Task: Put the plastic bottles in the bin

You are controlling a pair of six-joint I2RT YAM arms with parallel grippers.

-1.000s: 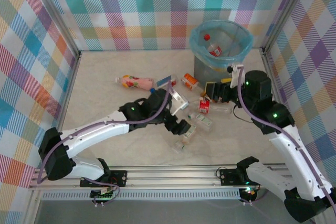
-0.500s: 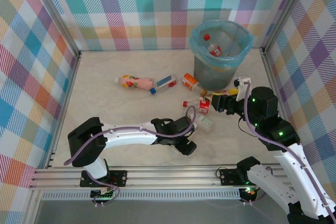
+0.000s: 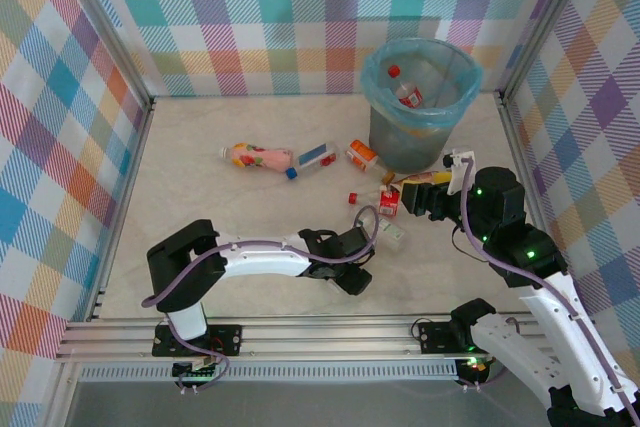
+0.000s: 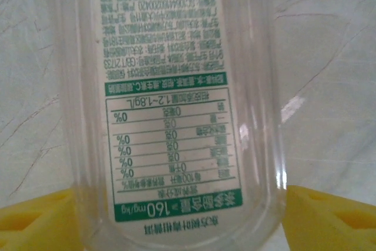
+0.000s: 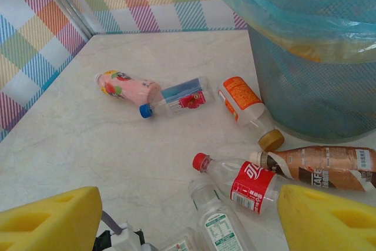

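A clear plastic bottle with a green-white label (image 4: 170, 116) lies on the table. My left gripper (image 4: 179, 221) has its yellow fingers (image 4: 35, 218) open on both sides of the bottle's base; from above that gripper (image 3: 352, 272) covers it. My right gripper (image 5: 188, 221) hangs open and empty over a red-label bottle (image 5: 249, 183) and another green-white bottle (image 5: 220, 224). Further off lie a brown coffee bottle (image 5: 323, 166), an orange bottle (image 5: 238, 99), a blue-capped bottle (image 5: 182, 97) and a pink bottle (image 5: 126, 86). The bin (image 3: 420, 97), lined in blue, holds a red-capped bottle (image 3: 405, 92).
Plaid walls with metal posts close in the table on three sides. The bin (image 5: 311, 86) stands just beyond the right gripper (image 3: 420, 197). Bare tabletop stretches to the left of the bottles (image 3: 200, 207).
My left arm has swung toward the near edge and dropped onto the green-white bottle, its jaws narrowing. The right arm shifted slightly right, then held still.
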